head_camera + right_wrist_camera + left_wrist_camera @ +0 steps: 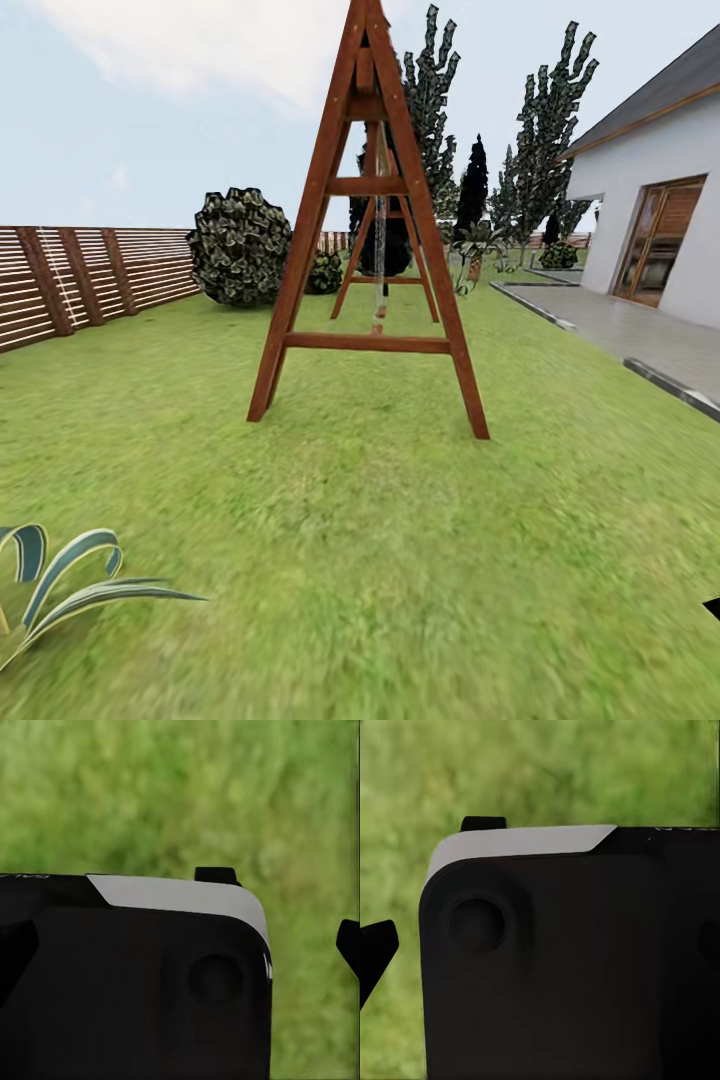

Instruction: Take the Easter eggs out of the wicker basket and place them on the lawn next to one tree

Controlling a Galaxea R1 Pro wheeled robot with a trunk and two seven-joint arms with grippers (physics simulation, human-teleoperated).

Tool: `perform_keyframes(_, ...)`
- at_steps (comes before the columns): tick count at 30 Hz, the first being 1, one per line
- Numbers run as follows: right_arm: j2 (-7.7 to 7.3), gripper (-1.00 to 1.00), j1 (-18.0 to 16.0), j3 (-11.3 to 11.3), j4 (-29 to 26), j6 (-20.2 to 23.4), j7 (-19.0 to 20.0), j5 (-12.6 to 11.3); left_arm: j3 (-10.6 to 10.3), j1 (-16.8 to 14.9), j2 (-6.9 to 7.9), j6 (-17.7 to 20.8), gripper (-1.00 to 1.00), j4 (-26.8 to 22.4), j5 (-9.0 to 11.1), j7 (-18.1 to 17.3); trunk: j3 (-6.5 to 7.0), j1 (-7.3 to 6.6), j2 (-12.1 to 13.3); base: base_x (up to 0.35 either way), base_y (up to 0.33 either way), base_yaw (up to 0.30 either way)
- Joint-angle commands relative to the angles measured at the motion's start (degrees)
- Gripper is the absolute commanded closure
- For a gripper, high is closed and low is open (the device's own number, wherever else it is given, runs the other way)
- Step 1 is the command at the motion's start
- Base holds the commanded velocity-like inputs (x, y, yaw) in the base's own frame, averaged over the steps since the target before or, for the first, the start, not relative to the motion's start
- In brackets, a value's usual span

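Across the garden, the lawn is spread wide and mottled green, bounded at its left edge by a brown slat fence and at its right edge by a grey paved terrace before a white house. Near the lawn's middle, a tall wooden A-frame swing is planted (its chain hangs straight down inside). Behind it, a round dark bush and narrow dark conifers are seen. At the near left corner, a striped-leaf plant is rooted. Over blurred grass, dark robot housing is seen in both wrist views; whether either gripper is spread or pressed together cannot be told. No eggs or basket are made out.
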Motion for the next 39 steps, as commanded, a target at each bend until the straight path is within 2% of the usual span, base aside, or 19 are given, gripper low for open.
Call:
perform_keyframes(1, -0.01, -1.0, 0.0, 0.0, 0.1, -0.2, 0.0, 0.0, 0.0, 0.0, 0.0, 0.0, -1.0, -0.1, 0.1, 0.0, -0.05, 0.03, 0.0, 0.289, -0.175, 0.0)
perform_keyframes(18, 0.05, -1.0, 0.0, 0.0, 0.1, -0.2, 0.0, 0.0, 0.0, 0.0, 0.01, 0.0, -1.0, -0.1, 0.1, 0.0, -0.05, 0.03, 0.0, 0.293, -0.167, 0.0)
perform_keyframes(39, 0.06, -1.0, 0.0, 0.0, 0.1, -0.2, 0.0, 0.0, 0.0, 0.0, 0.01, 0.0, -1.0, -0.1, 0.2, 0.0, -0.05, 0.03, 0.0, 0.313, -0.104, 0.0)
